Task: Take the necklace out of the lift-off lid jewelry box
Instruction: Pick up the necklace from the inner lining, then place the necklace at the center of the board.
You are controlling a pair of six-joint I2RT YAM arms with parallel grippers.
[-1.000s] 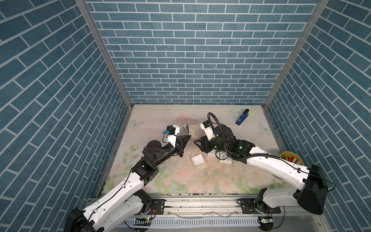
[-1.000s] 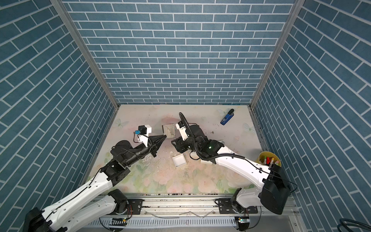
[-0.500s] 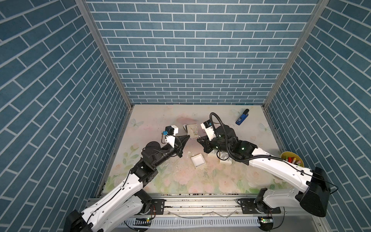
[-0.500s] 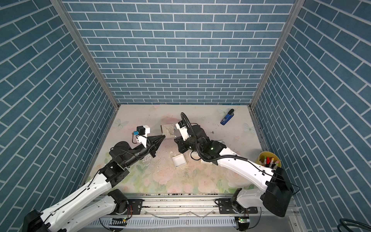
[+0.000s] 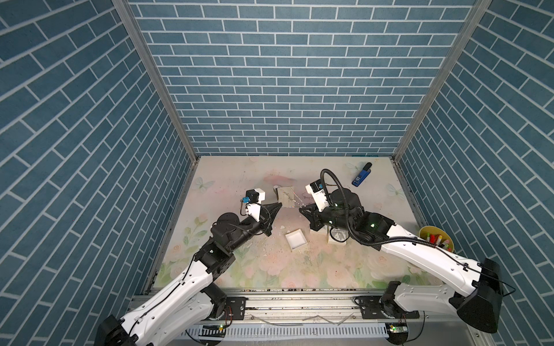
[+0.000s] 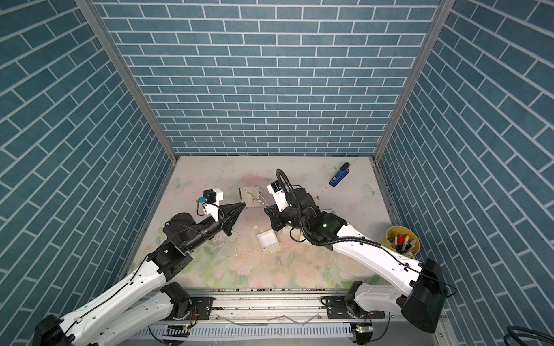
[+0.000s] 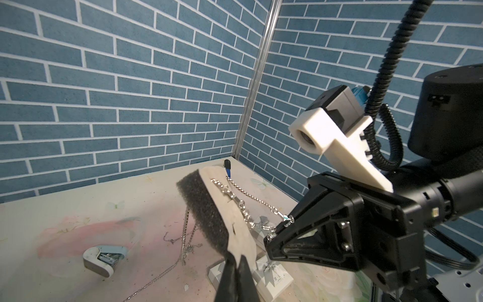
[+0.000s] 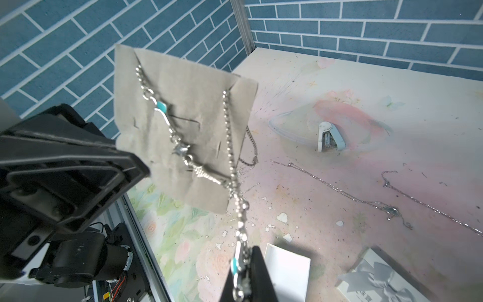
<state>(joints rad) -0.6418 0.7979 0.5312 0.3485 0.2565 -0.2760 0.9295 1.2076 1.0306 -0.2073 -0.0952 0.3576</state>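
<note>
Start with your floral table (image 5: 233, 179): the open white jewelry box (image 5: 296, 239) sits near the middle, with its bow-topped lid (image 8: 379, 277) close by. Above them, your left gripper (image 7: 236, 261) is clamped tight on one edge of the foam-backed card (image 8: 188, 104) and holds it tilted, clear of the table. Your right gripper (image 8: 247, 274) is pinched onto the necklace (image 8: 230, 136) beside a turquoise bead (image 8: 235, 262). The chain stretches from the card's notch straight to those jaws. The necklace is out of the box and in the air, with the rest of it threaded across the card's face.
</note>
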